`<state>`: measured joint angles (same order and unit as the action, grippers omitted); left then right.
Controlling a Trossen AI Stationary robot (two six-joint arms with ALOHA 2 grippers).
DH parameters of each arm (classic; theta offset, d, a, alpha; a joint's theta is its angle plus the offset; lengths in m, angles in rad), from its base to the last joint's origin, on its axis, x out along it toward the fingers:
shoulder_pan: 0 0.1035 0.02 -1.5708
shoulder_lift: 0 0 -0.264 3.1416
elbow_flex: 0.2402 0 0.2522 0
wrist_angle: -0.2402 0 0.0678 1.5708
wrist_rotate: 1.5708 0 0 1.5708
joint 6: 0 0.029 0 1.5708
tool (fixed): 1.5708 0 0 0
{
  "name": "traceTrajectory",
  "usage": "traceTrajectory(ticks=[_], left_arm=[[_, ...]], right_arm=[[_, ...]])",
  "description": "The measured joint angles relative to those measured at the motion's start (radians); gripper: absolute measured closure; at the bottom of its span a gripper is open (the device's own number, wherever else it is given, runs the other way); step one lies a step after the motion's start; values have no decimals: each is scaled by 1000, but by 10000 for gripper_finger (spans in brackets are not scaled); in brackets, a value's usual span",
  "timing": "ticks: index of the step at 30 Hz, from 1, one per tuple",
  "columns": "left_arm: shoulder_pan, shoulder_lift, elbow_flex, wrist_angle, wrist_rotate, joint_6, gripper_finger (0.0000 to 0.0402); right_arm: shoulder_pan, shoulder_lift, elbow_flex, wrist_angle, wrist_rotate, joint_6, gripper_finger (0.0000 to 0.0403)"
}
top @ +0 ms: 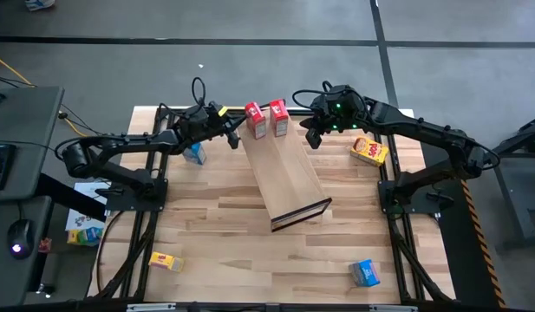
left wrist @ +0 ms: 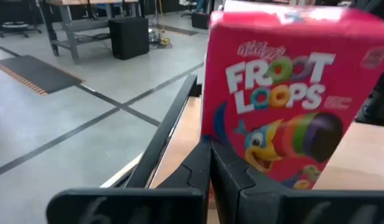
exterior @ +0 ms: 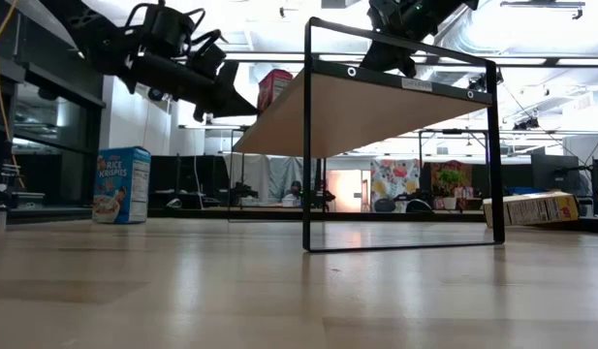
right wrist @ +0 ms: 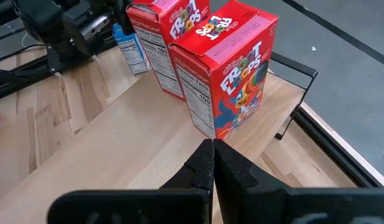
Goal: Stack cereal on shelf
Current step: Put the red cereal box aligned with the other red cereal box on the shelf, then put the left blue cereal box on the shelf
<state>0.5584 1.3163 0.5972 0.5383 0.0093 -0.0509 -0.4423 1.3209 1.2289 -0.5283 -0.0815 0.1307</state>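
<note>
High view: long light-wood shelf panel (top: 289, 178) mid-frame, two red cardboard cereal boxes (top: 266, 118) at its upper end; left gripper (top: 236, 137) and right gripper (top: 312, 133) flank them.
Low view: blue cereal box (exterior: 122, 184) left, yellow box (exterior: 531, 207) right.
Wrist views: both grippers' fingers pressed together, empty.

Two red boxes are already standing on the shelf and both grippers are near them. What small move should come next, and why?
Probably the left gripper should back away from the red boxes and reach for the blue box just beside that arm. Both red boxes stand upright at the far end of the shelf, both grippers' fingers look shut and empty, and four boxes remain on the table.
</note>
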Motion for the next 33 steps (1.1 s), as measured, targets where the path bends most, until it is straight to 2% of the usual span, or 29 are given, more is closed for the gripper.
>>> traceTrajectory(ticks=[10,14,19,24,29,33], left_arm=[[39,-1,0,3,4,14,402],[70,-62,-1,-6,7,37,401],[90,-221,-1,-145,69,85,401],[36,-421,-38,-343,139,105,402],[-69,-622,-195,-330,118,55,401],[-128,-757,-298,-304,69,79,401]], right_arm=[[0,0,0,2,0,0,403],[-1,0,0,0,0,-29,403],[-11,-13,0,-53,2,-74,403],[-9,-28,0,-149,2,-84,403],[32,-49,0,-216,8,-69,403],[85,-75,-1,-235,63,-51,403]])
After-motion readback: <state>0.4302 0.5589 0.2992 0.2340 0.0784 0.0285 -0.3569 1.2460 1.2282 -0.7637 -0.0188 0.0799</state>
